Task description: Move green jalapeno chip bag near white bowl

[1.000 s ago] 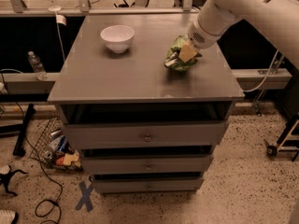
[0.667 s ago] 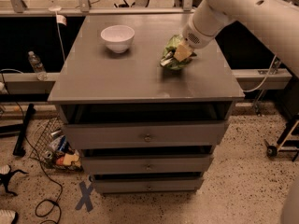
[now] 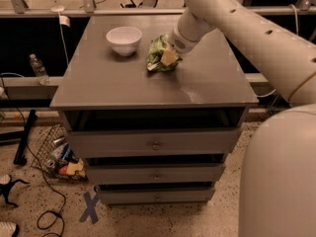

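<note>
The green jalapeno chip bag is crinkled and sits low over the grey cabinet top, just right of the white bowl. My gripper is shut on the bag, with a tan finger pad showing against its right side. My white arm reaches in from the upper right. The bowl stands upright at the back left of the top, a short gap from the bag.
The grey cabinet has drawers below its top. A plastic bottle stands on a ledge at left. A wire basket with clutter and cables lie on the floor at lower left.
My gripper has carried the chip bag leftward across the cabinet top, from its right side to close beside the white bowl. The bowl has not moved.
</note>
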Motion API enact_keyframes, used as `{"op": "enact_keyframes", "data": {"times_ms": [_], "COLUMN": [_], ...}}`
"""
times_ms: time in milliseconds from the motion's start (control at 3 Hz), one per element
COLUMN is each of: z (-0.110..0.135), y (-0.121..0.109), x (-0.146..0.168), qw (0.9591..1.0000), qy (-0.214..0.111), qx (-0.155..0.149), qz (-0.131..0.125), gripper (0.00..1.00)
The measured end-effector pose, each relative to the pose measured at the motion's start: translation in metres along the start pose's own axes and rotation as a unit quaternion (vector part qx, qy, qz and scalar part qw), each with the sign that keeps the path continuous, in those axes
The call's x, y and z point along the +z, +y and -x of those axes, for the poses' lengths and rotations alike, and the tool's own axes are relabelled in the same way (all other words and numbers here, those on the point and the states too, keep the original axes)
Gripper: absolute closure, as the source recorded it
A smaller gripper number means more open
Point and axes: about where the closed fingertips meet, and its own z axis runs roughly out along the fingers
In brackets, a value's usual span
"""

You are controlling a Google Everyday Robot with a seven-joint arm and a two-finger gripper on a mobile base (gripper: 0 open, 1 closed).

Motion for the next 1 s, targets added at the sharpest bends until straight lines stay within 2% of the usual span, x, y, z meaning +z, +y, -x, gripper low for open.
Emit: {"op": "enact_keyframes", "data": {"times_ms": [333,1000], "z": [0.009,0.019], "y": [0.001,-0.001], "x": [0.013,0.019], "qw": [0.9999,0.9997], "qy": [-0.003,-0.013], "qx": [-0.006,-0.007], "qz": [0.011,0.018], "gripper": [1.00,1.00]}}
